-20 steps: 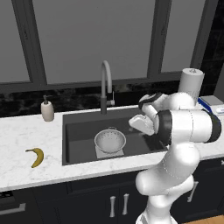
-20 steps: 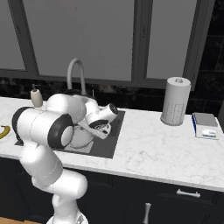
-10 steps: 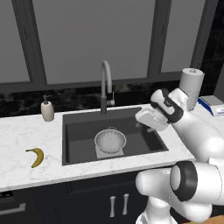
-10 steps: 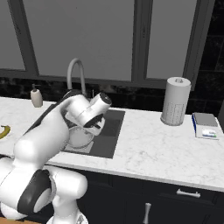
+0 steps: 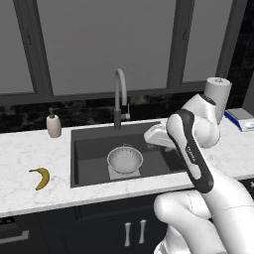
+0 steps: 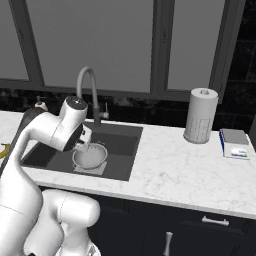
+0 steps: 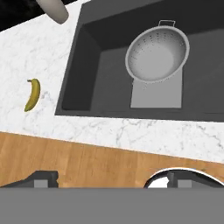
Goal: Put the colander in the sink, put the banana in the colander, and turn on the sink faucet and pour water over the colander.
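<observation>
The tool (image 7: 111, 179), its 2 tips spread wide and empty, hangs above the sink (image 5: 89, 144) holding the colander (image 5: 125, 159), while the banana (image 5: 40, 177) lies well off on the surface's left end, long axis toward its front edge.

We see our white arm (image 5: 198, 149) folded at the elbow, forearm angled forward and down, wrist end leaning out to the left. In the right base view the arm (image 6: 47, 131) bends over with the hand tipped down. The claw (image 7: 109, 178) has its jaws spread wide, nothing between them, two dark fingertips (image 7: 41, 177) set far apart, pointing downward.
</observation>
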Robot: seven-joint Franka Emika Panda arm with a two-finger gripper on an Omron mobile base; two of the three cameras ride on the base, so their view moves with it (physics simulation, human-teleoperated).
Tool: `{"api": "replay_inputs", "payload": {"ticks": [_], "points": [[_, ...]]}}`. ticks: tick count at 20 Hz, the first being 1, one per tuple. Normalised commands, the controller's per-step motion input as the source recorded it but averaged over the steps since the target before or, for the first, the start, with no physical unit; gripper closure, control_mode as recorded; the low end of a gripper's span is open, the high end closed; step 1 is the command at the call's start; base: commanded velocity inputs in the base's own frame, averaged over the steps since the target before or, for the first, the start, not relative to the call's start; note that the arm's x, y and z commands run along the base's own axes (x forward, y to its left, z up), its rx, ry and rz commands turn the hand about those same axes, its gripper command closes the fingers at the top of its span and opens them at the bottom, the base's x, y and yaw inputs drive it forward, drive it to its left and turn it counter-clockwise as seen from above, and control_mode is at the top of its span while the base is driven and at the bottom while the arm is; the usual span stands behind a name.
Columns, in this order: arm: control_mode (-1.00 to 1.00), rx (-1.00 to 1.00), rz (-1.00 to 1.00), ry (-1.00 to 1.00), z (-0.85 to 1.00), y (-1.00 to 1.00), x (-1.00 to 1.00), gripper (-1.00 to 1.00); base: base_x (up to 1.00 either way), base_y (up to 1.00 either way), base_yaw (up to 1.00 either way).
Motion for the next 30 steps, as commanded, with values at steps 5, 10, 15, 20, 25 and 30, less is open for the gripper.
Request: {"api": "replay_inputs", "payload": {"ticks": [5,10,15,20,25,30], "points": [[-1.00,-0.02,0.00,-0.02,0.38,1.00,-0.33,-1.00,0.00,0.00,0.00],[-1.00,-0.01,-0.02,0.01,0.27,0.99,-0.22,-1.00,0.00,0.00,0.00],[-1.00,-0.12,-0.15,0.09,0.05,0.91,-0.14,-1.00,0.00,0.00,0.00],[-1.00,-0.24,-0.05,0.09,0.00,0.90,0.06,-1.00,0.00,0.00,0.00],[-1.00,-0.19,0.00,0.10,-0.10,0.56,0.29,-1.00,0.00,0.00,0.00],[-1.00,-0.11,0.00,0.05,-0.33,0.31,0.32,-1.00,0.00,0.00,0.00]]}}
